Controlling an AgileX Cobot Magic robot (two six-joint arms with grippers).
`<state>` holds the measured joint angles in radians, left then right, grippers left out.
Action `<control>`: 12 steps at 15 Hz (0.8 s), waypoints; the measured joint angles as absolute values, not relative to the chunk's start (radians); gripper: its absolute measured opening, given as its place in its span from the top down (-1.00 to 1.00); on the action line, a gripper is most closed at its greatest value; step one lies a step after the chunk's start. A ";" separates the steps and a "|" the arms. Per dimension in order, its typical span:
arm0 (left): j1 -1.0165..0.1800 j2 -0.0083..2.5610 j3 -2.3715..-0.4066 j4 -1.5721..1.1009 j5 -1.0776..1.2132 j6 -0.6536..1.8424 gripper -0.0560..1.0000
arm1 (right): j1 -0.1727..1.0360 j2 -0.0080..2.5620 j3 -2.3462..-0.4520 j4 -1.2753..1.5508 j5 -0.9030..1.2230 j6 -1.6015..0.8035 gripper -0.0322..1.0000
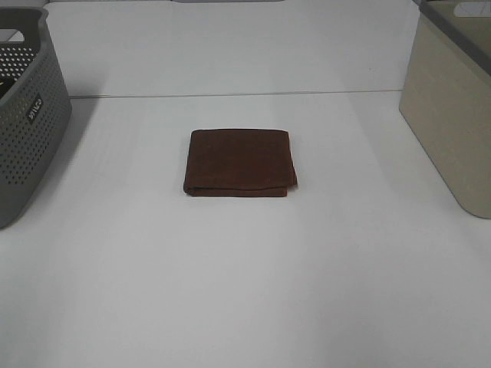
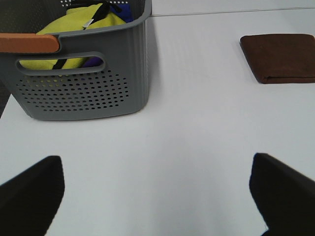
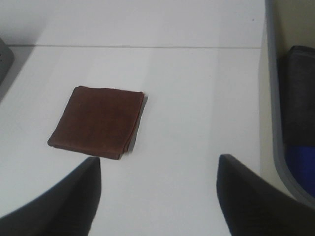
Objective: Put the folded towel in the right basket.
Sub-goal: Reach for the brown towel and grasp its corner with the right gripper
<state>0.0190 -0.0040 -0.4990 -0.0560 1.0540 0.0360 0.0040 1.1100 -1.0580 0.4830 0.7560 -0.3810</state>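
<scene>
A folded brown towel lies flat in the middle of the white table. It also shows in the left wrist view and the right wrist view. The beige right basket stands at the table's right edge; its grey rim shows in the right wrist view, with dark and blue cloth inside. Neither arm shows in the exterior high view. My left gripper is open and empty, well short of the towel. My right gripper is open and empty, with the towel ahead of it.
A grey perforated basket stands at the table's left edge. In the left wrist view this basket holds yellow, black and blue cloth. A seam crosses the table behind the towel.
</scene>
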 joint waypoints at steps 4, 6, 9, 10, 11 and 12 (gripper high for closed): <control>0.019 -0.004 -0.499 -0.056 1.054 0.036 -0.94 | 0.019 1.460 -1.343 0.523 0.888 -0.393 -0.30; 0.019 -0.004 -0.499 -0.056 1.054 0.036 -0.94 | 0.088 1.563 -1.439 0.485 0.892 -0.393 -0.30; 0.019 -0.004 -0.499 -0.056 1.054 0.036 -0.94 | 0.193 1.710 -1.550 0.451 0.906 -0.303 -0.30; 0.019 -0.004 -0.499 -0.056 1.054 0.036 -0.94 | 0.201 1.755 -1.580 0.448 0.907 -0.267 -0.30; 0.019 -0.004 -0.499 -0.056 1.054 0.036 -0.94 | 0.203 1.804 -1.604 0.446 0.909 -0.242 -0.30; 0.019 -0.004 -0.499 -0.056 1.054 0.036 -0.94 | 0.203 1.853 -1.630 0.440 0.912 -0.234 -0.30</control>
